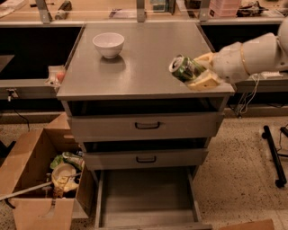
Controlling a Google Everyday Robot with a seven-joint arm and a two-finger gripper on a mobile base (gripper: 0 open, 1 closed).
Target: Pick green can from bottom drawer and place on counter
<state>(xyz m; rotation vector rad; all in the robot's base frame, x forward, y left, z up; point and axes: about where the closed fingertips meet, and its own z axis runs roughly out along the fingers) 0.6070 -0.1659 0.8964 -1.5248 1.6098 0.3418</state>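
Note:
The green can (183, 68) lies sideways in my gripper (194, 72), its round silver end facing left. The gripper is shut on the can and holds it just above the right front part of the counter (135, 67). The arm reaches in from the right. The bottom drawer (146, 194) is pulled open at the bottom of the cabinet, and its flat floor is bare.
A white bowl (108, 44) stands at the back left of the counter. Two grey drawer fronts (146, 126) with dark handles sit under the counter. A cardboard box (42, 179) of rubbish stands on the floor at the left. A wooden shelf (135, 11) runs behind.

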